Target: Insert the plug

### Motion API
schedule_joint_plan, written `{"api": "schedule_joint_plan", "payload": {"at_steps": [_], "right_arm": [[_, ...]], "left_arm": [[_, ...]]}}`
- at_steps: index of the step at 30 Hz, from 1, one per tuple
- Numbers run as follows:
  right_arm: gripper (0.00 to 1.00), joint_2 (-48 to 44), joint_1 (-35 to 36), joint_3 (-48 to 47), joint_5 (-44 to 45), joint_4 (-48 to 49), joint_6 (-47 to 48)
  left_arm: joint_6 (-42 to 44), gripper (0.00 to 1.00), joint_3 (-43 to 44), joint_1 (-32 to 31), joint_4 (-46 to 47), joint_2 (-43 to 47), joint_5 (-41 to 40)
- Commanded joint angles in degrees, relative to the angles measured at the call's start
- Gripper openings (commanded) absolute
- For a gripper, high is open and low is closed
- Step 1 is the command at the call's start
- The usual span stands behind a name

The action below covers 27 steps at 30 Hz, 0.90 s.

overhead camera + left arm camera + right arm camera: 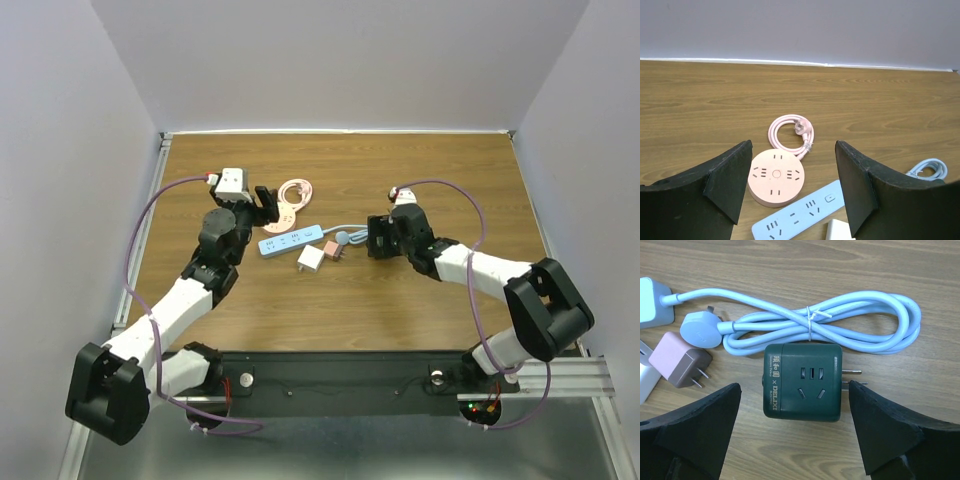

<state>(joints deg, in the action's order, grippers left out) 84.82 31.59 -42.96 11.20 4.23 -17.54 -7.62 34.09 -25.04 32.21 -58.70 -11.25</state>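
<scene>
The table [400, 300] has a few plugs and sockets on it, and nothing is plugged in yet. This looks like the first step: picking up the plug.

The right gripper [378, 238] hangs right over the green plug [802, 381]. The green plug lies flat on the wood, just beside a tied-up blue cord [840, 322]. The blue strip [291, 241] lies apart from it, near the left gripper [266, 207], with a round pink socket [775, 177] just beside the strip. A white plug [311, 259] and a pink plug [677, 359] lie between the strip and the green plug.

Next, the right gripper likely has to go down and squeeze the green plug by its sides. Its pins [852, 372] stick out very near one finger, so the grip needs care there. After that the pins must line up with holes in the strip.

The right gripper's fingers are wide apart, one on each side of the green plug. They do not seem to touch it, and they hold nothing. The left gripper's fingers are apart too. It is empty and hangs over the wood near the pink socket.
</scene>
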Motion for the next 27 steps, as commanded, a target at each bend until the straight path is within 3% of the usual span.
{"api": "schedule_joint_plan", "payload": {"at_steps": [1,4,5,8,10,15,27], "right_arm": [[0.91,1.14,0.49,-1.25,0.84,-0.19,1.54],[0.81,2.28,0.57,-1.34,1.01,-0.1,2.51],[0.7,2.54,0.66,-1.34,0.93,-0.1,2.77],[0.52,3.07,0.66,-2.3,-0.65,-0.1,6.53],[0.48,2.9,0.66,-2.83,-3.45,-0.1,9.35],[0.46,0.79,0.75,-1.95,-16.45,-0.62,21.64],[0.41,-5.53,1.1,-0.55,-42.03,-6.16,25.53]], "left_arm": [[1.99,0.78,-0.86,-1.24,4.01,-0.28,1.75],[2.43,0.78,-0.69,-1.86,4.0,-0.28,2.28],[2.43,0.78,-0.69,-2.03,4.0,-0.28,2.54],[3.48,0.78,-1.21,-2.65,4.88,-0.28,3.95],[4.53,0.77,-1.91,-3.35,5.76,-0.45,5.61],[5.42,0.78,-3.15,-3.79,6.9,-1.59,10.27],[5.69,0.75,-2.62,-8.09,9.01,-7.92,34.08]]}}
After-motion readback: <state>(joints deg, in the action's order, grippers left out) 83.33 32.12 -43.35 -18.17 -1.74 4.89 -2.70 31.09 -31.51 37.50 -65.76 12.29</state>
